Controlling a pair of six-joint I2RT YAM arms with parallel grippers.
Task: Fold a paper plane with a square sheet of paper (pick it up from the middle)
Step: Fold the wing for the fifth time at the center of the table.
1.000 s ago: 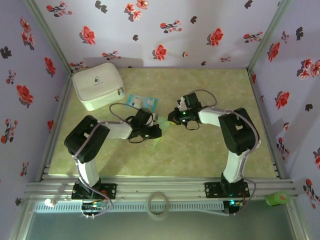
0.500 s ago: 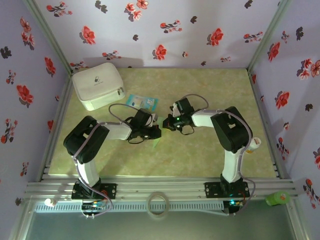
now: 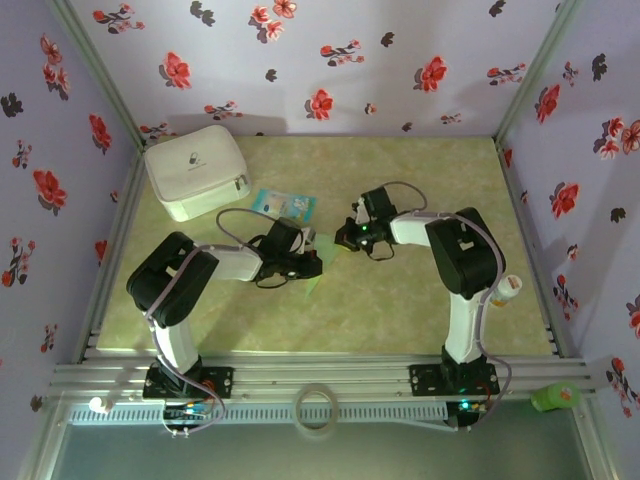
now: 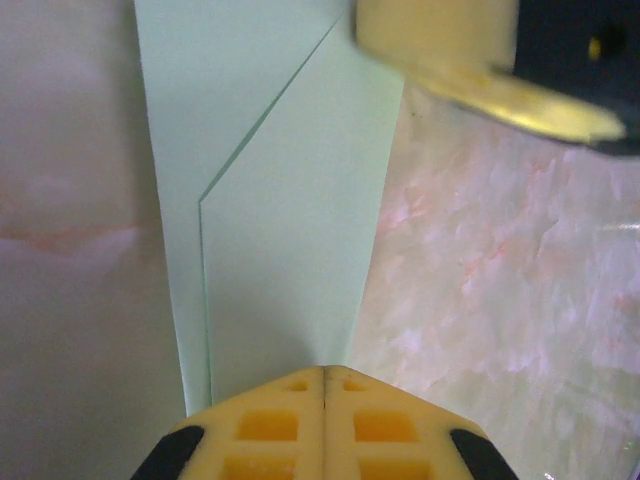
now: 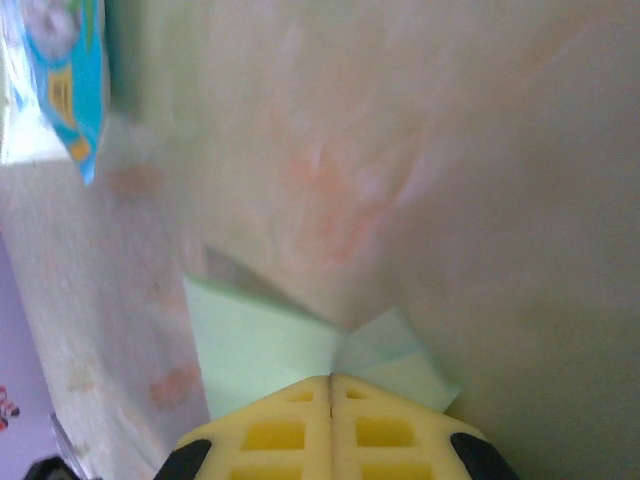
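Well off to the left of the left claw (image 4: 325,372), toward the far corner, the white zipped pouch (image 3: 197,172) is sitting on the bench (image 3: 430,170). Nearer, just beyond that claw and a touch to its left, the small blue-and-white packet (image 3: 283,204) is lying flat.

The left arm is reaching in low from the left. Its claw is standing fully closed, the two yellow pads pressing together with only a seam between them. The sheet of paper (image 4: 290,230) is pale mint green and creased into a narrow strip. It is lying on the bench directly ahead of those tips and running away from them. One fold line is slanting across it, so one layer is lying over another. The near end of the strip is passing under the tips — whether a layer is being nipped between the pads I cannot tell.

At the strip's far end, straight ahead of the left claw, the right claw (image 5: 330,378) is pointing in from the right, its pads likewise closed tight. In its wrist view the green paper is lying right at the tips and spreading to their left. A small corner flap is lifting just to their right — pinched or merely touched, it is not clear. The packet is showing far ahead and left of this claw.
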